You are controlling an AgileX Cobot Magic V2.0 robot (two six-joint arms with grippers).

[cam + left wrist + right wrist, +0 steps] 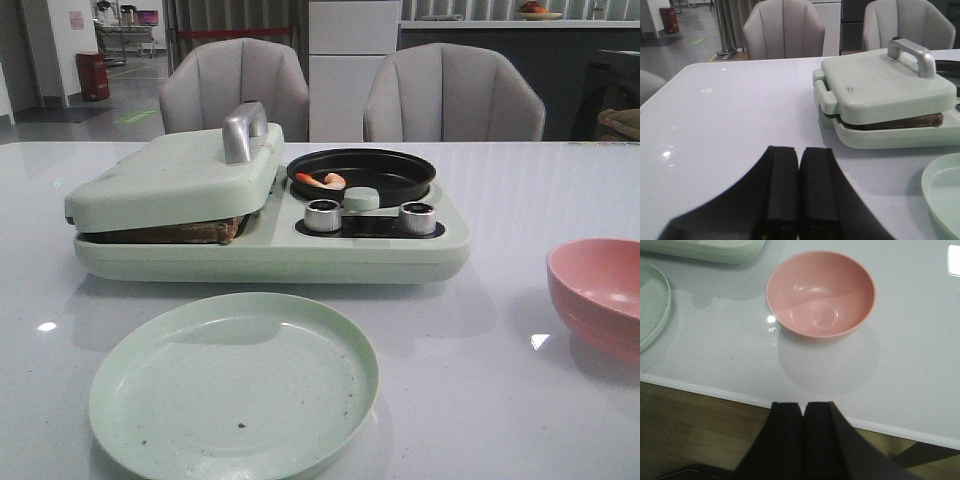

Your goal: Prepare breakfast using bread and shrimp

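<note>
Front view — bread (205, 232) under press lid (175, 180), shrimp (322, 181) in pan (361, 175).

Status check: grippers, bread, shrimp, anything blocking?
Left gripper shut, empty; right gripper shut, empty. Bread under the closed lid. Shrimp in the pan. Plate and bowl bare; lid blocks bread.

White table (520, 200) with breakfast maker (270, 250), green plate (233, 385), pink bowl (598, 292).

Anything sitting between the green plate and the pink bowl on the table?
No. In the right wrist view the stretch between the green plate and the pink bowl is bare white table; the front view agrees.
</note>
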